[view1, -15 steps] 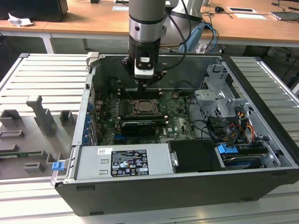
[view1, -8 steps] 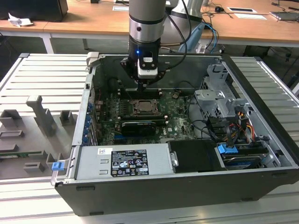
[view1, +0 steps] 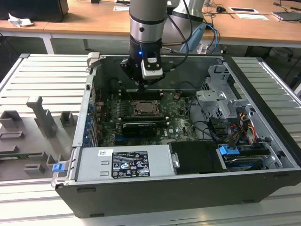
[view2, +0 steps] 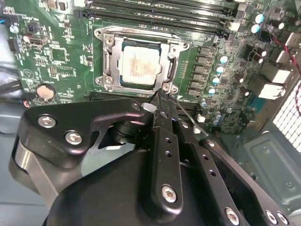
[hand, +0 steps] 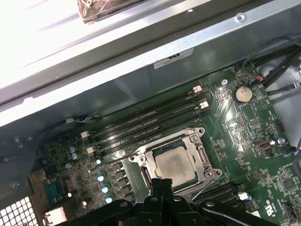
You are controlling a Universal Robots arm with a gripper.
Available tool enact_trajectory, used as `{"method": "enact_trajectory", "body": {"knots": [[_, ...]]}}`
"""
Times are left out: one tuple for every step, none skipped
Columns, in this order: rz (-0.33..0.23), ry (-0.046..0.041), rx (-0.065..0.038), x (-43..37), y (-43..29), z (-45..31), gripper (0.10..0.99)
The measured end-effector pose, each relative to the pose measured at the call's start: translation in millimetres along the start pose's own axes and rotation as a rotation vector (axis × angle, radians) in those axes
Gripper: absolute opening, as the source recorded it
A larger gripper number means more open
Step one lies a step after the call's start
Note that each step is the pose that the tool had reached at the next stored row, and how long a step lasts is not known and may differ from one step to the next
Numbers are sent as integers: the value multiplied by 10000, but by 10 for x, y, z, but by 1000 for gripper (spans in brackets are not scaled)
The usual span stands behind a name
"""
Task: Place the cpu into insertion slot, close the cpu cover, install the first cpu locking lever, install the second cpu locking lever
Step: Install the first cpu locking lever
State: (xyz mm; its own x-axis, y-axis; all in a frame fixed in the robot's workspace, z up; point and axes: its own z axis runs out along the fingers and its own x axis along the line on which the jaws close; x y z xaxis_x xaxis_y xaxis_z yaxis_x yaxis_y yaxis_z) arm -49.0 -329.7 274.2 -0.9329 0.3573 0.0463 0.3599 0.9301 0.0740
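The cpu [view2: 138, 66] is dull silver-grey with a brownish smear, framed by the silvery cpu cover [view2: 110, 61] on a green circuit board [view2: 61, 56]. The tool [view2: 162, 98] is matte black with silver screw heads; the ribbed counter [view1: 44, 75] is pale grey.

cpu [view2: 138, 66] in insertion slot [view2: 163, 63] | cpu cover [view2: 109, 61] over it | hand [view2: 162, 96] beside

The black label [view1: 129, 163] on the power supply housing [view1: 160, 165] carries print too small to read.
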Motion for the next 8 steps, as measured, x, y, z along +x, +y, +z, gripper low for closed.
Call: {"method": "enact_trajectory", "body": {"knots": [[-93,6,5,0,0,0,106],[-235,17,11,0,0,0,106],[-375,27,17,0,0,0,106],[-463,33,21,0,0,0,106],[-558,40,26,0,0,0,106],[-640,46,30,0,0,0,106],[-734,53,33,0,0,0,106],[-971,70,44,0,0,0,106]]}}
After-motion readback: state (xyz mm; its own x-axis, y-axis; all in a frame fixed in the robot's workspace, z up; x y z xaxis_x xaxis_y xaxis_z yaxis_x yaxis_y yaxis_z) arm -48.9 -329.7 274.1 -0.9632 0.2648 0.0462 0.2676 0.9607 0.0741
